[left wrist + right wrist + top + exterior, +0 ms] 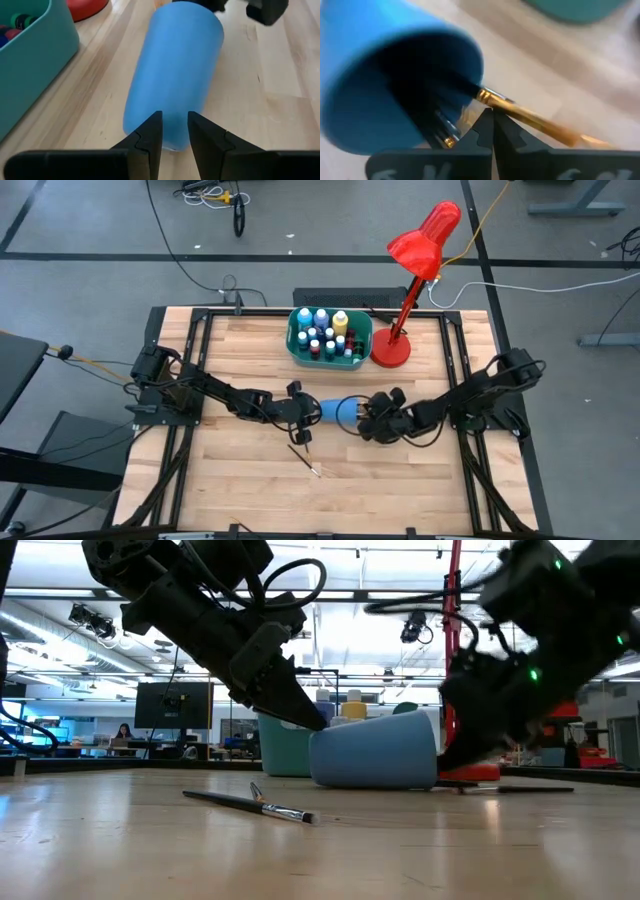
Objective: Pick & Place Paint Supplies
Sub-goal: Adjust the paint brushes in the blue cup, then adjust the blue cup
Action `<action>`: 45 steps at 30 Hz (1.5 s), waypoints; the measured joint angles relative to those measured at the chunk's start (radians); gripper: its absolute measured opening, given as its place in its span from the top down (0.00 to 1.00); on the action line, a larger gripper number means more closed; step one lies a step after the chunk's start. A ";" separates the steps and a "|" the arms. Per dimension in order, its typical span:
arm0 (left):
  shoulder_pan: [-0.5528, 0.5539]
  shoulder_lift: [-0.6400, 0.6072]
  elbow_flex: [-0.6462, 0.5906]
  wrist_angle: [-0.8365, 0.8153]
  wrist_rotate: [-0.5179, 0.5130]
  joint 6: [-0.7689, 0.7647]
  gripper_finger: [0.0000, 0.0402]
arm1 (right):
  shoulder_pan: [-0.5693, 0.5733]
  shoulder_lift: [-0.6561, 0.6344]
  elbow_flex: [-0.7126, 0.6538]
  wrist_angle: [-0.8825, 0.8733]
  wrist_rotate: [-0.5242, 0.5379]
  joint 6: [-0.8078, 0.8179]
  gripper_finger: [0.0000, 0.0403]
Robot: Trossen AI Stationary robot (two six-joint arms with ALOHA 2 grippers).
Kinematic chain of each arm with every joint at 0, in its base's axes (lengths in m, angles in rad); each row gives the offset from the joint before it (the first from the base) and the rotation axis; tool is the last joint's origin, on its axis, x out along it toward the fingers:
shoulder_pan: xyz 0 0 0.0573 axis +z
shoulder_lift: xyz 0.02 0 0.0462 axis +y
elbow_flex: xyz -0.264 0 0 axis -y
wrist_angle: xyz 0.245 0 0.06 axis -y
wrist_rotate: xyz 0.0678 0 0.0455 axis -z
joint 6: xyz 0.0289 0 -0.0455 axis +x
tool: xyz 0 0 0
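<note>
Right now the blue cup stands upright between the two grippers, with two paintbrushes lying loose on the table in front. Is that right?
Not quite. The blue cup lies on its side between the left gripper and right gripper, as the low view shows. Two paintbrushes do lie loose in front.

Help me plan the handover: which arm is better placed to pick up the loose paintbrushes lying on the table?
Probably left. The left gripper, open at the blue cup's base, sits nearest the loose paintbrushes; the right gripper is shut at the cup's mouth.
</note>
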 joint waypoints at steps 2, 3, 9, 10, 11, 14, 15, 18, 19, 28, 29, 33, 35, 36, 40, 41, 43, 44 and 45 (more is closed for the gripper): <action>0.000 0.000 0.000 -0.001 0.000 -0.002 0.75 | 0.003 -0.030 0.041 -0.122 0.017 -0.004 1.00; 0.000 0.000 0.000 -0.001 0.001 -0.003 0.75 | 0.007 -0.051 0.061 -0.195 0.040 0.008 1.00; 0.000 0.000 0.000 0.000 0.004 -0.003 0.75 | 0.045 -0.136 0.147 -0.586 0.142 0.198 1.00; 0.000 0.000 0.000 0.001 0.004 -0.004 0.75 | 0.054 -0.146 0.152 -0.622 0.124 0.229 1.00; 0.000 0.000 0.000 0.001 0.004 -0.004 0.75 | 0.066 -0.153 0.154 -0.651 0.095 0.257 1.00; 0.000 0.000 0.000 0.003 0.004 -0.007 0.75 | 0.109 -0.157 0.156 -0.699 -0.018 0.358 1.00; 0.000 0.000 0.000 0.003 0.004 -0.007 0.75 | 0.129 -0.157 0.156 -0.718 -0.040 0.405 1.00; 0.000 0.000 0.000 0.004 0.004 -0.007 0.75 | 0.203 -0.154 0.156 -0.782 -0.081 0.549 1.00; 0.000 0.000 0.000 0.004 0.005 -0.007 0.75 | 0.227 -0.154 0.156 -0.802 -0.087 0.585 1.00; 0.000 0.001 0.000 0.080 0.045 0.075 0.75 | 0.300 -0.162 0.156 -0.678 0.020 0.284 0.99; 0.000 0.001 0.000 0.088 0.045 0.087 0.75 | 0.295 -0.162 0.156 -0.645 0.059 0.234 0.98; 0.000 0.001 0.000 0.077 0.041 0.133 0.75 | 0.257 -0.162 0.156 -0.518 0.137 0.082 0.92; 0.000 0.001 0.000 0.059 0.022 0.150 0.75 | 0.230 -0.162 0.156 -0.465 0.111 0.069 0.88; 0.000 0.001 0.000 0.045 0.015 0.156 0.75 | 0.214 -0.162 0.156 -0.435 0.081 0.060 0.86; 0.000 0.001 0.000 0.008 0.008 0.169 0.75 | 0.169 -0.162 0.155 -0.282 -0.032 -0.055 0.77; 0.000 0.001 0.000 0.008 0.008 0.168 0.75 | 0.159 -0.162 0.155 -0.235 -0.064 -0.093 0.75; 0.000 0.001 0.000 0.007 0.008 0.169 0.74 | 0.139 -0.162 0.155 -0.158 -0.139 -0.153 0.70; 0.000 0.001 0.000 0.004 0.008 0.177 0.74 | 0.131 -0.162 0.155 -0.132 -0.176 -0.172 0.68; 0.000 0.001 0.000 -0.003 0.008 0.186 0.73 | 0.123 -0.162 0.155 -0.115 -0.201 -0.184 0.66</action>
